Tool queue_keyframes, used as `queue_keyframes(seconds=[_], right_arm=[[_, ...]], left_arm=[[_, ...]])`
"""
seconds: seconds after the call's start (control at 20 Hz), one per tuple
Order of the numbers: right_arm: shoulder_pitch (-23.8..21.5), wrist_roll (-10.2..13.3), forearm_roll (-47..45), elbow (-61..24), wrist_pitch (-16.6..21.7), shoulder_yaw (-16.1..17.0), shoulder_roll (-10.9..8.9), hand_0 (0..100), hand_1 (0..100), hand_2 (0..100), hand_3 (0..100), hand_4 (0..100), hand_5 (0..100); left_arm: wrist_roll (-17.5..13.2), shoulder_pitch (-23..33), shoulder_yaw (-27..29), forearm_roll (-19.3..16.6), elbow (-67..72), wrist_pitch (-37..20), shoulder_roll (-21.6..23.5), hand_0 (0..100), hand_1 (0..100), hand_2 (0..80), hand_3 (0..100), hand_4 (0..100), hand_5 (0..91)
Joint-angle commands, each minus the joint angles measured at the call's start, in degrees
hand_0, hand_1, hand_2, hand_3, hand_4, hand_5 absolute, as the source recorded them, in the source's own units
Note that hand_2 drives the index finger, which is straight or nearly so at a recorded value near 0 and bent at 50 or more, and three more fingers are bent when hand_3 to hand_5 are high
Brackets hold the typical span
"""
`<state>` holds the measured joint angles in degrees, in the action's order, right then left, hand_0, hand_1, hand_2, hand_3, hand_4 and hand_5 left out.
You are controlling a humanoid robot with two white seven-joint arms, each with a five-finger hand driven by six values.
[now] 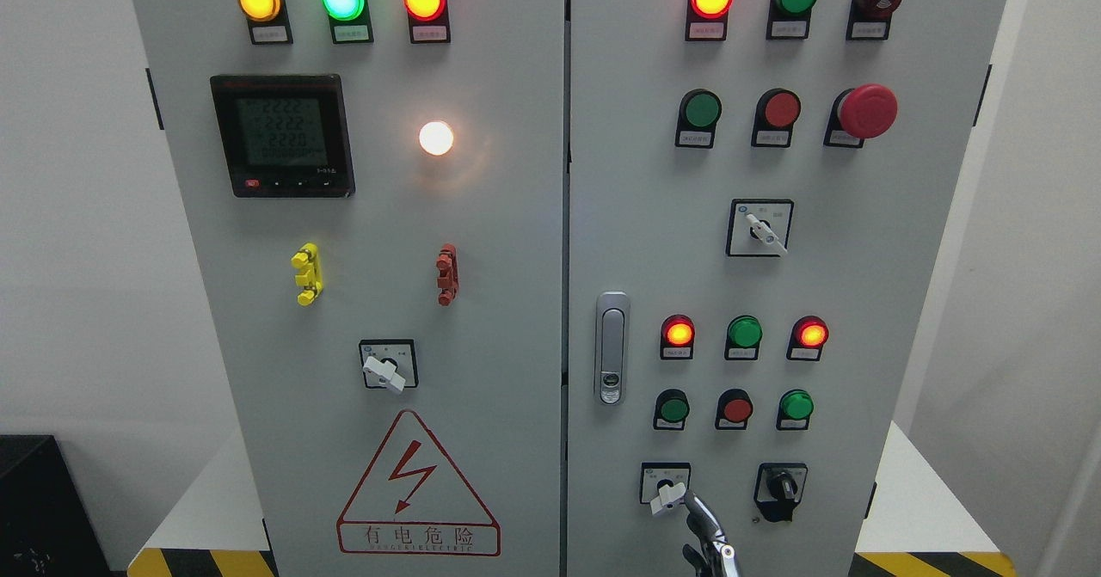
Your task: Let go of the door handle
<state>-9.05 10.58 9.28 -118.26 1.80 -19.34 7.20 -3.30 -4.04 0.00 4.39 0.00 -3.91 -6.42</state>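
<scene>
On the right-hand door of the grey metal control cabinet (482,242), the single silver recessed door handle (612,347) sits flush near the centre seam, rigid, slick-looking, probably best gripped along its long lever. One robot hand (710,541) shows at the bottom edge, holding nothing, well below the handle; I cannot tell how open it is.

grey cabinet (516,242) on white platform (912,500) — hazard-striped edge
</scene>
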Motion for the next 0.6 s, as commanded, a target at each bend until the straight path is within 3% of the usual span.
queue_keyframes(seconds=[0.0, 0.3, 0.35, 0.4, 0.45, 0.55], right_arm=[[0.00, -0.29, 0.03, -0.04, -0.04, 0.09, -0.08, 28, 16, 0, 0, 0, 0], [0.17, -0.38, 0.82, -0.65, -0.13, 0.09, -0.08, 28, 16, 0, 0, 0, 0], [0.43, -0.38, 1.69, -1.00, -0.21, 0.18, -0.08, 27, 19, 0, 4, 10, 0], [0.61, -0.38, 3.96, -1.00, -0.21, 0.18, -0.08, 26, 21, 0, 11, 21, 6], [0.79, -0.38, 7.29, -1.00, -0.30, 0.18, 0.01, 27, 24, 0, 22, 36, 22], [0.96, -0.38, 14.94, -0.92, -0.48, 0.27, -0.08, 28, 28, 0, 39, 43, 34]], left_arm=[[-0.04, 0.00, -1.14, 0.00, -0.97, -0.04, 0.00, 0, 0, 2.4, 9, 1, 0.0], [-0.04, 0.00, -1.14, 0.00, -0.97, -0.04, 0.00, 0, 0, 2.3, 9, 1, 0.0], [-0.04, 0.00, -1.14, 0.00, -0.97, -0.04, 0.00, 0, 0, 2.2, 9, 1, 0.0], [-0.04, 0.00, -1.14, 0.00, -0.97, -0.04, 0.00, 0, 0, 2.2, 9, 1, 0.0], [-0.04, 0.00, -1.14, 0.00, -0.97, -0.04, 0.00, 0, 0, 2.2, 9, 1, 0.0], [-0.04, 0.00, -1.14, 0.00, -0.88, -0.04, 0.00, 0, 0, 2.2, 9, 1, 0.0]])
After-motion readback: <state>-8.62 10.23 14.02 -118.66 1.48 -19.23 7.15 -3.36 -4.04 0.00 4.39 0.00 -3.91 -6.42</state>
